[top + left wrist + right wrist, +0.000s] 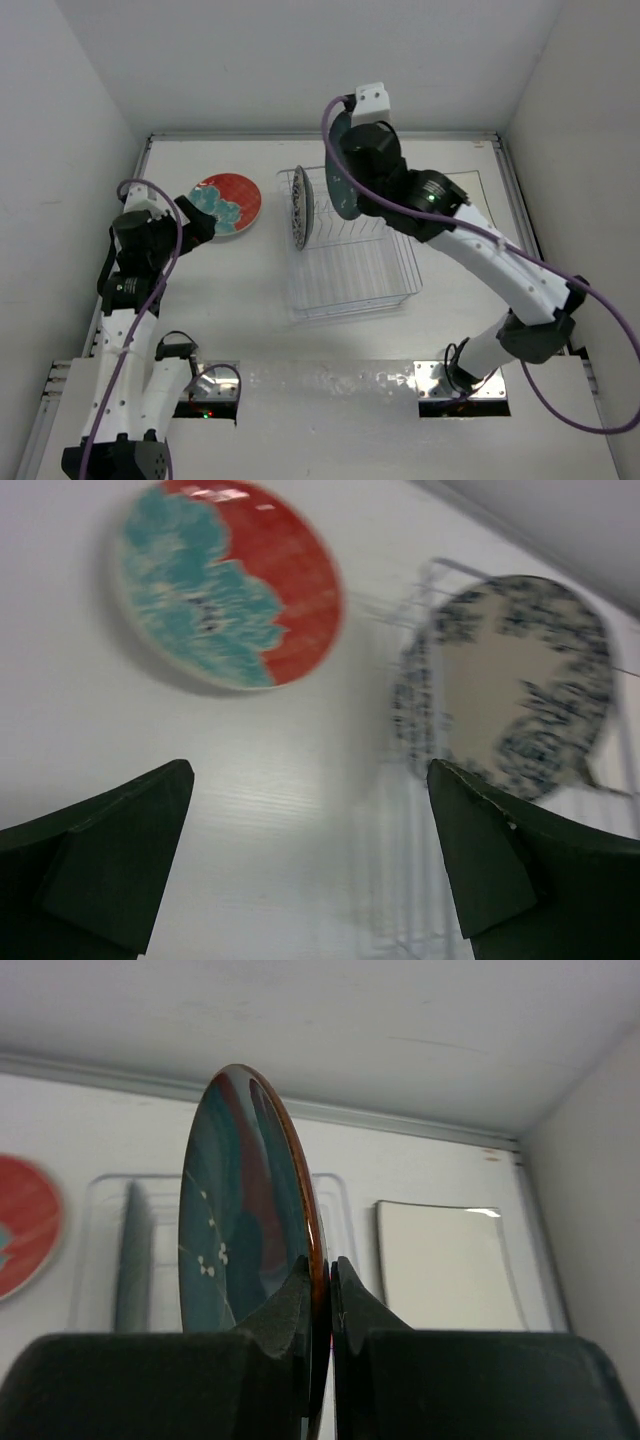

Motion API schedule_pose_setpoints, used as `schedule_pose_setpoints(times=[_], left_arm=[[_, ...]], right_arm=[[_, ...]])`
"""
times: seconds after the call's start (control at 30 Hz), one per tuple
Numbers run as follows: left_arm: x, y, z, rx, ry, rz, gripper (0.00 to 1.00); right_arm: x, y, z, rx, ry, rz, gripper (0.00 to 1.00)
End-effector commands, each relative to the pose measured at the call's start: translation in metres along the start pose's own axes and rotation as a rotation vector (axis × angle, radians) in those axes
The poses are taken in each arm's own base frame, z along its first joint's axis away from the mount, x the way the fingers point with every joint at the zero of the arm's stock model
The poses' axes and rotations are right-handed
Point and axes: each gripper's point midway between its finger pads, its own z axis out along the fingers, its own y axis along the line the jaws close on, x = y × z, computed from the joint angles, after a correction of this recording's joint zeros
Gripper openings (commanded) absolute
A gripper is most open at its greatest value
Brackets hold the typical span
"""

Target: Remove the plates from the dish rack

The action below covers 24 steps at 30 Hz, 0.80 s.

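Toward the far left corner of the table (225, 300), the glossy red-and-teal plate (228, 205) lies flat, unloaded; the left tool (310, 820) hangs spread and empty. Mid-table, the clear wire dish rack (350, 272) props a floral plate (301, 208) upright. The right tool (320, 1285) pinches a glazed teal plate (240, 1230) by its rim, edgewise above the rack.

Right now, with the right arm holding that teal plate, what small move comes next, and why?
Probably swing the right gripper sideways, clear of the dish rack: it pinches the teal plate by its rim, upright above the rack, not yet over the table.
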Motion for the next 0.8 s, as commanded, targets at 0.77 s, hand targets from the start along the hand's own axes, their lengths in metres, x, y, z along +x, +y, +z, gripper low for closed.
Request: schedule_pose_setpoints(times=[0.77], left_arm=[[0.013, -0.133, -0.084, 0.843, 0.124, 0.057, 0.94]], right_arm=[[-0.05, 0.106, -0.136, -1.091, -0.066, 0.474, 0.0]])
